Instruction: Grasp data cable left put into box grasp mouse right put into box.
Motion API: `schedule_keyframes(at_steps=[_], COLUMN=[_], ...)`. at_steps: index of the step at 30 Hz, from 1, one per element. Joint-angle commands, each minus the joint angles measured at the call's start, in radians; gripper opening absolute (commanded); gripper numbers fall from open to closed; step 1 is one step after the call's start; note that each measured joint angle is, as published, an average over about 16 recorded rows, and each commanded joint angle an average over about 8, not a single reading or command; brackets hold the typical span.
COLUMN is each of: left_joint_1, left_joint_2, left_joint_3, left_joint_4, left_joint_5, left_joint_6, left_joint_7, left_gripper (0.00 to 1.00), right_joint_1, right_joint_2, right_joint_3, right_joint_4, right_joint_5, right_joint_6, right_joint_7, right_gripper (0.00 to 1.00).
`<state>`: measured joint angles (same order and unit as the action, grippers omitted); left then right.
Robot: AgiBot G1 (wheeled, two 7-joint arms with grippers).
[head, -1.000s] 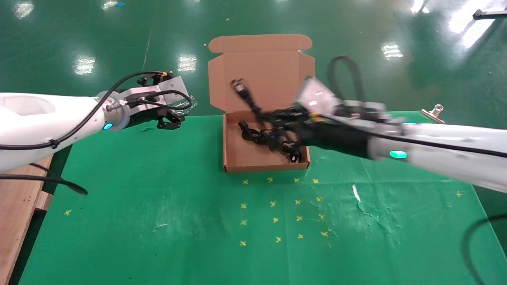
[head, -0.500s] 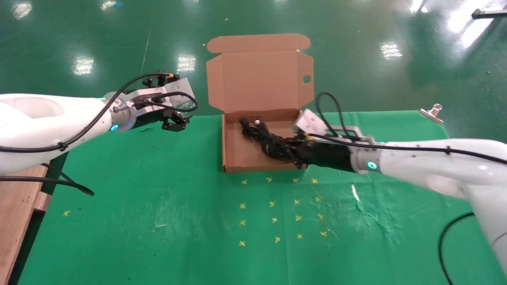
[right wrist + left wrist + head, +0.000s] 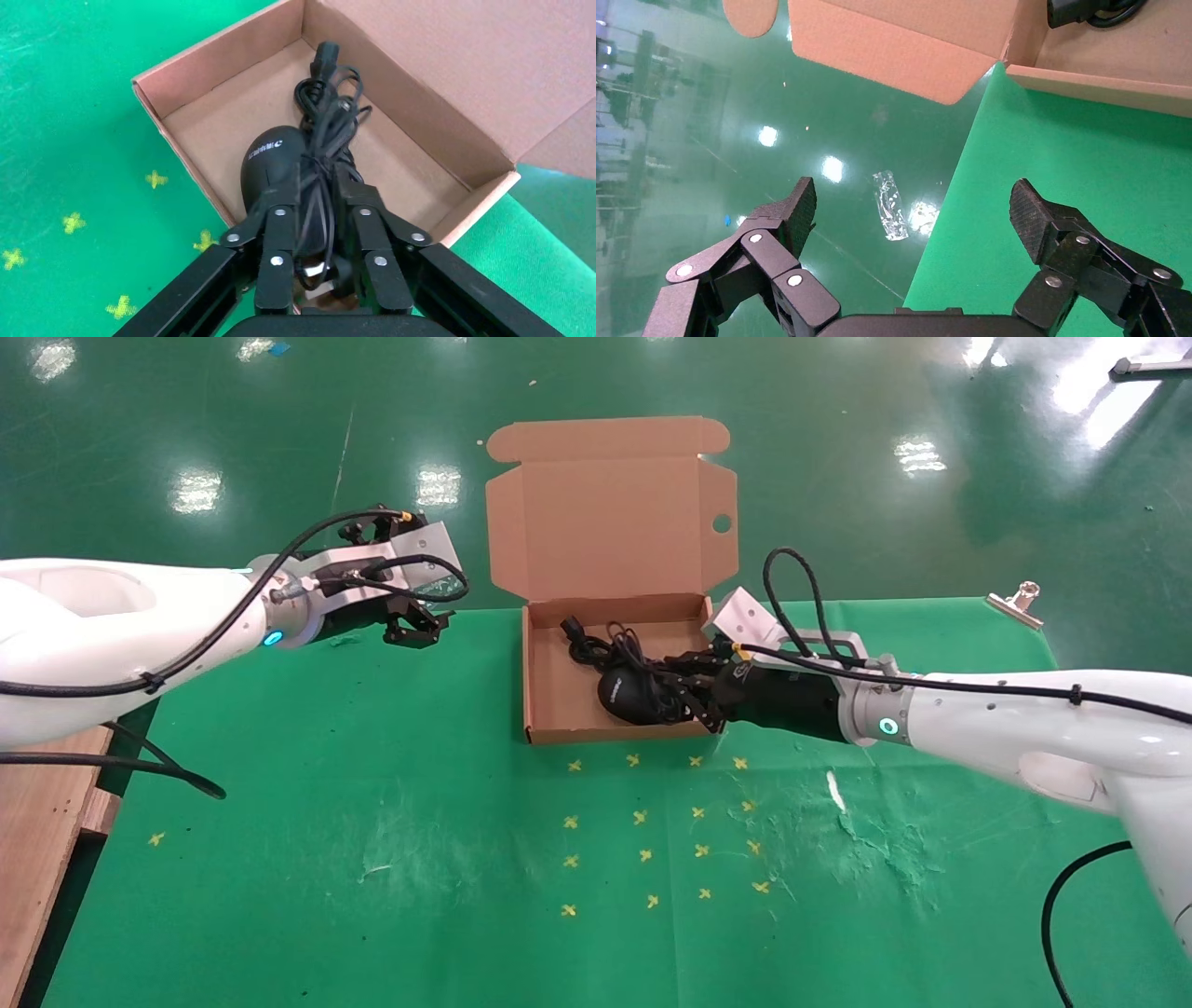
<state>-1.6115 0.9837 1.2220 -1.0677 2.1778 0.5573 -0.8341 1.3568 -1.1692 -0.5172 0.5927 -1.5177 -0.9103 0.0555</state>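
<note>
The brown cardboard box (image 3: 527, 682) stands open at the table's far middle, lid up. The black data cable (image 3: 582, 640) lies bundled in its far part; its plug shows in the right wrist view (image 3: 325, 56). My right gripper (image 3: 666, 696) reaches into the box over its right wall. It is shut on the cord bundle of the black mouse (image 3: 626, 694), which rests low in the box's near part. In the right wrist view the mouse (image 3: 270, 165) sits against one finger of the gripper (image 3: 314, 179). My left gripper (image 3: 414, 621) hovers open and empty left of the box (image 3: 1088, 81).
Yellow cross marks (image 3: 652, 822) dot the green mat in front of the box. A metal clip (image 3: 1017, 601) sits at the table's far right corner. A clear plastic scrap (image 3: 890, 205) lies on the floor beyond the table edge. A wooden board (image 3: 37, 859) lies at the left.
My right gripper has come down from above the box with the mouse and its cord, and now holds them low inside it. The left arm has barely moved.
</note>
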Motion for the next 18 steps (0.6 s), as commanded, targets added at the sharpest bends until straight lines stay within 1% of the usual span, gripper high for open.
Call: schedule_keyframes(at_steps=[1,9,18], left_joint_1=[0.0,0.0,0.0], left_joint_2=[0.0,0.001,0.001], left_joint_3=[0.0,0.0,0.0], left_joint_4=[0.0,0.001,0.001], left_joint_5=[0.0,-0.001,-0.001], left_joint_6=[0.0,0.0,0.0], left_joint_7=[0.0,0.001,0.001], left_gripper=[1.0,1.0,1.0], right_joint_1=[0.0,-0.006,-0.043], right_joint_2=[0.001,0.013,0.086], right_joint_3=[-0.001,0.003,0.034], right_joint_4=[0.005,0.03,0.119], right_joint_5=[0.0,0.015,0.119], right_joint_6=[0.0,-0.012,-0.089], right_joint_7=[0.002,0.009,0.026], right_gripper=[1.0,1.0,1.0])
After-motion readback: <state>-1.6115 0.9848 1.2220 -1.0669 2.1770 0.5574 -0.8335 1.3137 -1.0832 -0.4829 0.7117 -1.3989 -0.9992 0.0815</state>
